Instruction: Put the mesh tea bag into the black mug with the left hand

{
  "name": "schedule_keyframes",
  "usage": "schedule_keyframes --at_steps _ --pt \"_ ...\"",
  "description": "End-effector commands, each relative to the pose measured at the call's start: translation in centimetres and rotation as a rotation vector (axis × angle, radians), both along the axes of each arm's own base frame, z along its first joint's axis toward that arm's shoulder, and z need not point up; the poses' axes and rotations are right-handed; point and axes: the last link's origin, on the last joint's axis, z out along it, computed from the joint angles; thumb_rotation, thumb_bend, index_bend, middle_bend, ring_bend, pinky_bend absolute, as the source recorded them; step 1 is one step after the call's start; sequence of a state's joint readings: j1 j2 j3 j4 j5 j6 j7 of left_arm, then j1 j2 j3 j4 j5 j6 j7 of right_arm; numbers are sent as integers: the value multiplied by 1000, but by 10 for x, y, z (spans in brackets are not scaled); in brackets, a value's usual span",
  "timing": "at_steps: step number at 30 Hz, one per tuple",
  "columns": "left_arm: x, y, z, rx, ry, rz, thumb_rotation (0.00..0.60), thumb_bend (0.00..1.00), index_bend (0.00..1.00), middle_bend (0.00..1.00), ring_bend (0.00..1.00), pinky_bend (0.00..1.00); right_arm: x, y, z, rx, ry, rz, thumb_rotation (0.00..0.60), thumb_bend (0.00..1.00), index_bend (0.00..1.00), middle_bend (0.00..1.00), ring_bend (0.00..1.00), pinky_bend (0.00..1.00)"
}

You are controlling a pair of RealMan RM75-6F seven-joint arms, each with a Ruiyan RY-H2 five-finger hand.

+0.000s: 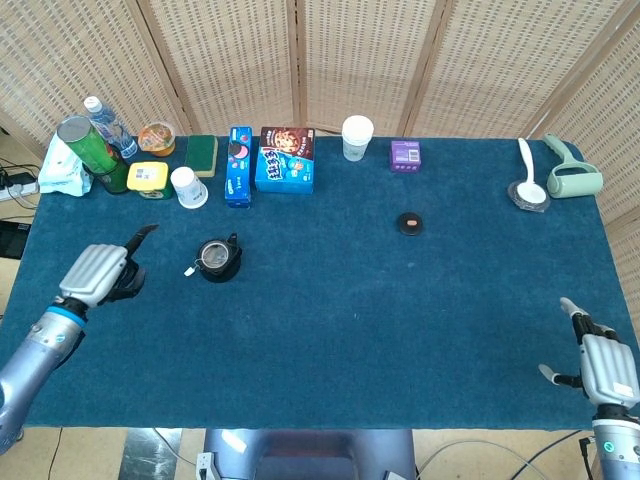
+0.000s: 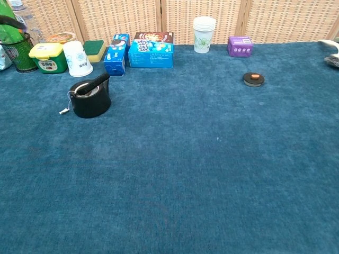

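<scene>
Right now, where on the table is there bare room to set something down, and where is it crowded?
Bare cloth fills the near half, from the black mug across to the right hand, and the stretch between the small black disc and the white spoon. The back-left row, green bottle to blue box, is crowded.

A deep blue cloth [image 1: 350, 330] is spread over the table. The mug [image 2: 90, 100] is black, with a pale tea bag seen inside and a white tag [image 2: 64, 111] on the cloth beside it. The left hand [image 1: 98, 274] is cased in silver-grey with black fingers; the right hand [image 1: 600, 361] is silver-grey too. Behind are seen 2 blue boxes [image 1: 285, 160], a purple box [image 1: 405, 155], a white cup [image 1: 357, 137] with a faint green print, a yellow-lidded green tub [image 2: 47, 57], a green sponge [image 1: 202, 153] and woven tan screens [image 1: 360, 60].
</scene>
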State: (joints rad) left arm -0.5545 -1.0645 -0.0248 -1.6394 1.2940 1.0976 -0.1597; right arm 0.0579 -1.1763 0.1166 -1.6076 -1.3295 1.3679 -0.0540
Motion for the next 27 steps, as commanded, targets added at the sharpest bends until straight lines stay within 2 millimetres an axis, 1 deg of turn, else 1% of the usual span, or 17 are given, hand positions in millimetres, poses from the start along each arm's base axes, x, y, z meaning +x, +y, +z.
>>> schedule_keyframes --at_steps 1,2,5,8,9,15,20,24,27 --pt "-15 -38 13 91 -25 22 600 516 0 576 489 551 7 -5 -1 -14 2 42 600 31 118 202 324 234" --pt "-19 -47 15 110 -32 33 600 504 0 524 442 514 10 -7 -1 -23 0 67 600 31 122 202 318 231" --pt "-27 -64 19 149 -49 61 600 481 0 442 375 448 17 -8 -3 -43 -8 135 600 30 146 204 301 223" --pt "-36 -82 22 177 -60 96 600 473 0 420 352 422 24 -9 -4 -50 -9 193 600 32 165 212 299 223" --pt "-40 -92 24 190 -58 114 600 473 0 419 350 418 28 -9 -6 -49 -9 219 600 34 166 213 299 223" --pt "-51 -124 27 229 -62 156 600 473 0 419 345 406 49 -6 -11 -30 -10 319 600 41 171 219 299 223" --pt "-54 -141 31 258 -66 169 600 473 21 419 345 405 55 -3 -12 -29 -10 353 600 44 188 234 312 223" --pt "-53 -147 31 266 -68 168 600 472 29 419 345 404 58 0 -13 -22 -8 362 600 46 189 239 320 223" --pt "-50 -150 28 259 -59 159 600 473 43 419 345 402 55 1 -15 -3 -8 339 600 46 189 239 319 223"
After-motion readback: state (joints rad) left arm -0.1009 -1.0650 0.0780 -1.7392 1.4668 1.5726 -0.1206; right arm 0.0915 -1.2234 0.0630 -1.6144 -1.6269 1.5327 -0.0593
